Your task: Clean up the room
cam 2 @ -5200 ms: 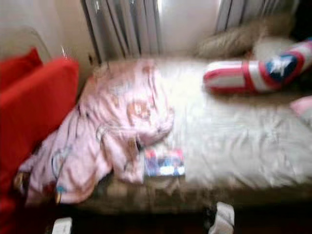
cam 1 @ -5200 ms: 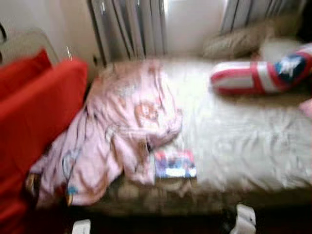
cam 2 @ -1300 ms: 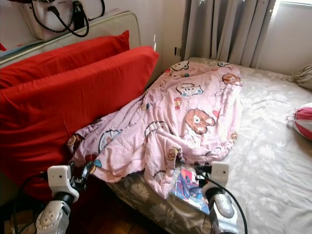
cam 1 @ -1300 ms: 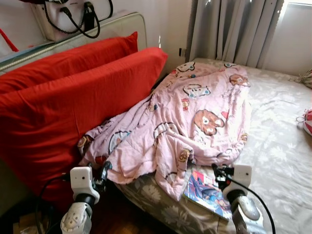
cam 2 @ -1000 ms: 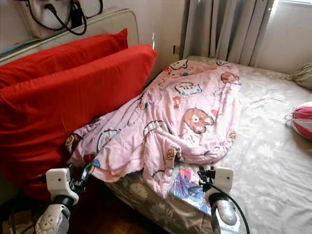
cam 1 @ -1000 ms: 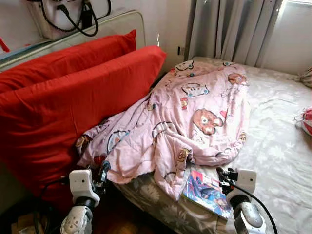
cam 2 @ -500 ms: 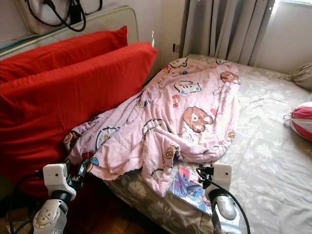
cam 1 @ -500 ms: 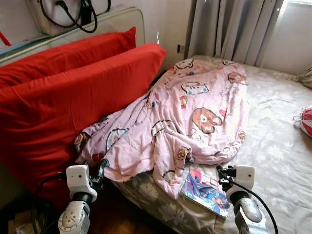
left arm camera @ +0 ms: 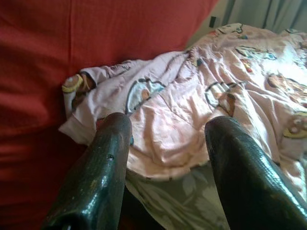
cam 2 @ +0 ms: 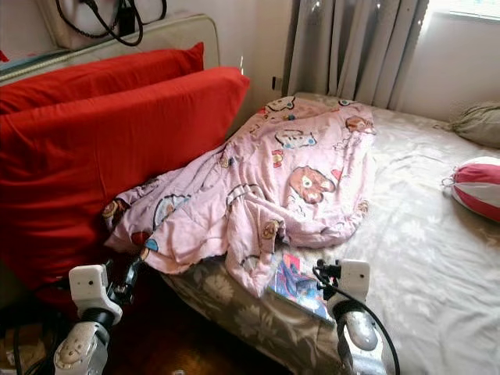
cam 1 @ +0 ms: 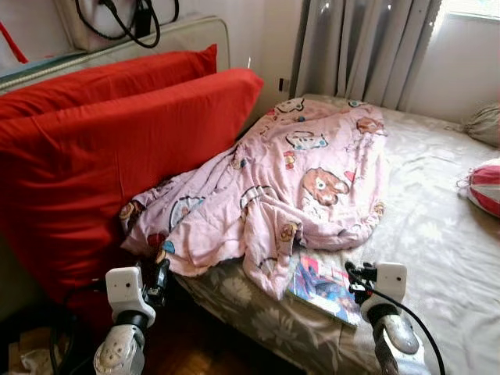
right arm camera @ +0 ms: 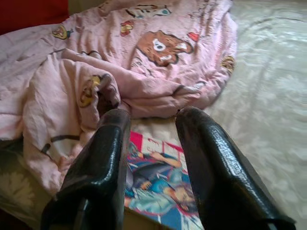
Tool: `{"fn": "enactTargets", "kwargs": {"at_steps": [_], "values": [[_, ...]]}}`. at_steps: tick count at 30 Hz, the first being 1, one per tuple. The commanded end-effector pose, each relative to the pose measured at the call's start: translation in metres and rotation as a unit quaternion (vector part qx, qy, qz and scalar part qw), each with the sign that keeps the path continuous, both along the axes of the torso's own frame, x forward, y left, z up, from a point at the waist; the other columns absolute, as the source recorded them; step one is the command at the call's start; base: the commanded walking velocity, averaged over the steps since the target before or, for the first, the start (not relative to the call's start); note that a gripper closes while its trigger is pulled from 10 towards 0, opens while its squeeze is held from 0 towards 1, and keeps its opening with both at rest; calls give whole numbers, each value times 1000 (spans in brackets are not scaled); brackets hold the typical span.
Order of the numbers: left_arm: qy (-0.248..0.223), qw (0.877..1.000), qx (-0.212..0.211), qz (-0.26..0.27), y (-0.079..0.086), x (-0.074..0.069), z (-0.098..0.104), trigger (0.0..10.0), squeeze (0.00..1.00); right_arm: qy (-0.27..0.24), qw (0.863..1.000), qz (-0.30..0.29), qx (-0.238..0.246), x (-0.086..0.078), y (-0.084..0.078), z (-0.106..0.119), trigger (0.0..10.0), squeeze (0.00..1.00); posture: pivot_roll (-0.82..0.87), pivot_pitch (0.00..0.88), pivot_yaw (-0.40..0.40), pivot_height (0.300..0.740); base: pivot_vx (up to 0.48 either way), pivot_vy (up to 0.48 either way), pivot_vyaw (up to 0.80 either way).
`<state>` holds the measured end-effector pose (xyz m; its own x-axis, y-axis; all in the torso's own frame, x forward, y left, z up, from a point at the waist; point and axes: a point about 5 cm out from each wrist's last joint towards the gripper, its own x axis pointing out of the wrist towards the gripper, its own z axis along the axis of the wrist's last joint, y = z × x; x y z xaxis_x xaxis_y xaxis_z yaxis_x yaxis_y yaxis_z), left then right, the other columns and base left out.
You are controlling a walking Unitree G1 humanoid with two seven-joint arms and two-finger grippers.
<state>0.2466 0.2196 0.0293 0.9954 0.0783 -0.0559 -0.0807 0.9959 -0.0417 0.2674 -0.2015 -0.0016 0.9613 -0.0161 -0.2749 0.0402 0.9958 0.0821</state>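
Pink blanket (cam 1: 305, 183), printed with cartoon bears, lies crumpled in a long heap on the bed (cam 1: 445, 234), one end bunched against the red pillows (cam 1: 117, 148) and the other reaching toward the grey curtains (cam 1: 359, 47). A loose fold of the blanket hangs over the bed's near edge. Just beside that fold, a colourful picture book (cam 1: 324, 285) lies flat on the floral sheet, its one corner close to the blanket.

The right tool (right arm camera: 151, 120) is poised just above the near end of the book, its two black fingers (right arm camera: 211, 163) set moderately apart and holding nothing; the blanket's edge lies just beyond the fingertips. The left tool (left arm camera: 165, 127) is raised at the bed's near corner, close to the blanket's pillow-side end, its fingers (left arm camera: 103, 167) spread wide and empty, aimed at the rumpled hem where it meets the red pillows.

Past the blanket, well apart from it on the far side of the bed, rests a red-and-white striped cushion (cam 1: 486, 186), with a beige pillow (cam 2: 476, 121) near it. Behind the red pillows stands a pale headboard (cam 1: 180, 39), with a white bag (cam 1: 109, 16) with black straps on top.
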Motion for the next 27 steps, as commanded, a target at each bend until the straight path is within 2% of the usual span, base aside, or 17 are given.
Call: {"fn": "enactTargets", "kwargs": {"at_steps": [1, 7, 9, 21, 27], "values": [[6, 1000, -1, -1, 2, -1, -2, 10000, 0, -2, 1000, -1, -4, 2, -1, 2, 10000, 0, 67, 0, -8, 666, 0, 0, 0], [10, 1000, -3, 0, 0, -2, -4, 10000, 0, 6, 1000, 3, -8, 2, 0, 1, 10000, 0, 66, 0, -11, 641, 0, 0, 0], [10, 1000, -4, 0, 0, -3, -5, 10000, 0, -7, 1000, 8, -3, 3, 2, 3, 10000, 0, 67, 0, -14, 641, 0, 0, 0], [13, 1000, -7, 4, -1, -5, -6, 10000, 0, -8, 1000, 7, 4, 5, 2, 5, 10000, 0, 71, 0, -24, 641, 0, 0, 0], [16, 1000, -9, 6, -2, -7, -7, 10000, 0, 4, 1000, 15, -2, 4, 3, 3, 10000, 0, 70, 0, -27, 641, 0, 0, 0]]}}
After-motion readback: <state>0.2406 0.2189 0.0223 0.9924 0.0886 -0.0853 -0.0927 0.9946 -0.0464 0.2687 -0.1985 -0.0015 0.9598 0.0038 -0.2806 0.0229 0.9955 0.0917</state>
